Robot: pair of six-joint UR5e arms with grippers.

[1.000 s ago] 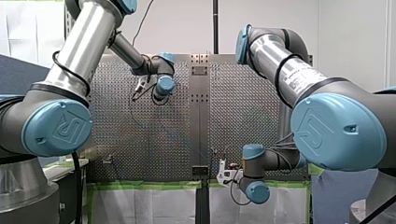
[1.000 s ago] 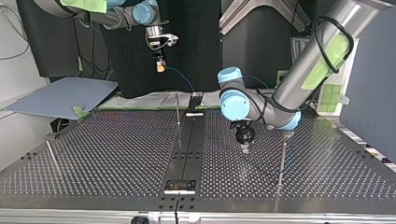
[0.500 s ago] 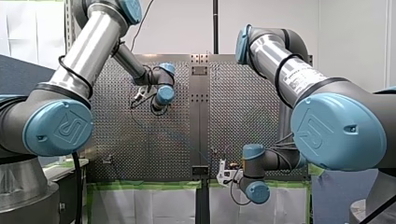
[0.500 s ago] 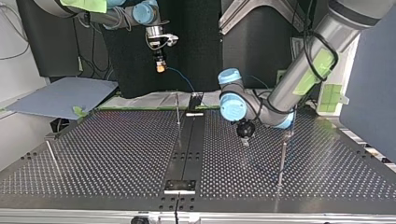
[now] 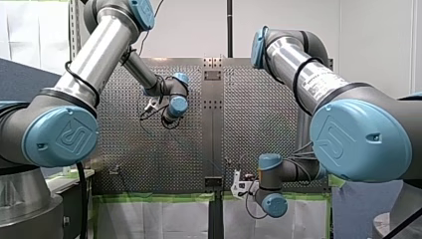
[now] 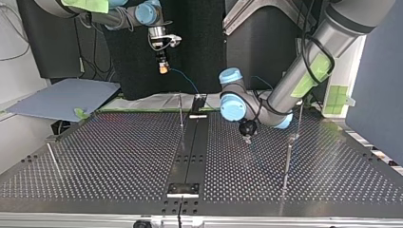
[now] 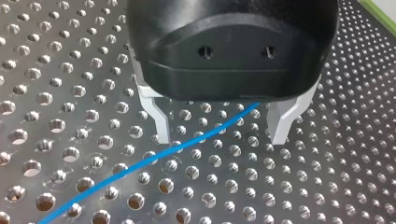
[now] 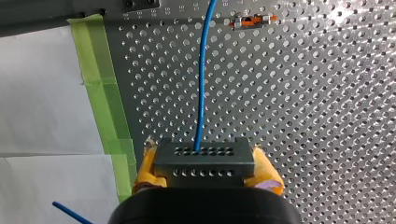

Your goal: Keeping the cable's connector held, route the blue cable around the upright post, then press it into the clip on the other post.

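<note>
Left gripper, fingers apart astride the blue cable lying on the table, had shifted toward the arms' edge. Right gripper stayed clamped on the connector at that edge. The cable's middle run was hard to trace.

A: Where does the cable run?
B: Across the bench, passing between the fingers of the left hand.
A: And its connector?
B: Between the pads of the right hand, cable leading ahead from it.
</note>
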